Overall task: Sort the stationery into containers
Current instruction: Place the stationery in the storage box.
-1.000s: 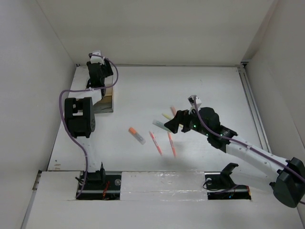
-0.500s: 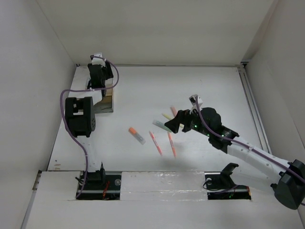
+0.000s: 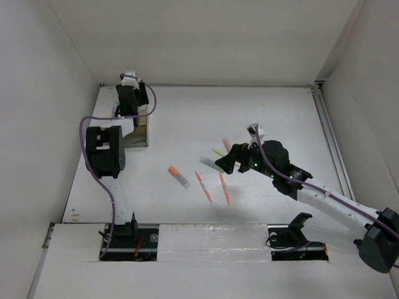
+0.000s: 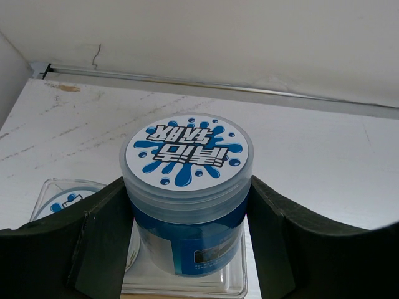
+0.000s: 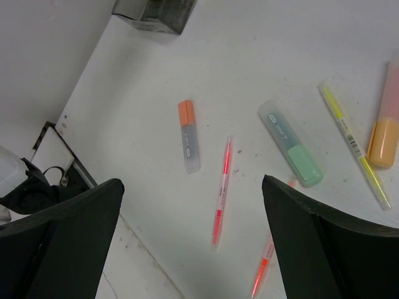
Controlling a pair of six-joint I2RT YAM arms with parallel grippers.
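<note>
A: Only the left end effector (image 4: 187,218) has shifted a touch?
B: Yes. It's clamped around the blue-and-white cylinder (image 4: 187,156). The right end effector (image 5: 193,243) gapes wide, holding nothing; the green highlighter (image 5: 292,144) and pink-red pen (image 5: 221,190) lie on the tabletop (image 5: 249,62) beneath it.

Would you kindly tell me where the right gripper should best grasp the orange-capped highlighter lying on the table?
Grip the orange-capped highlighter at mid-barrel, coming straight down from above with the right gripper and closing across its narrow width. It lies flat, with free table along both long sides.
</note>
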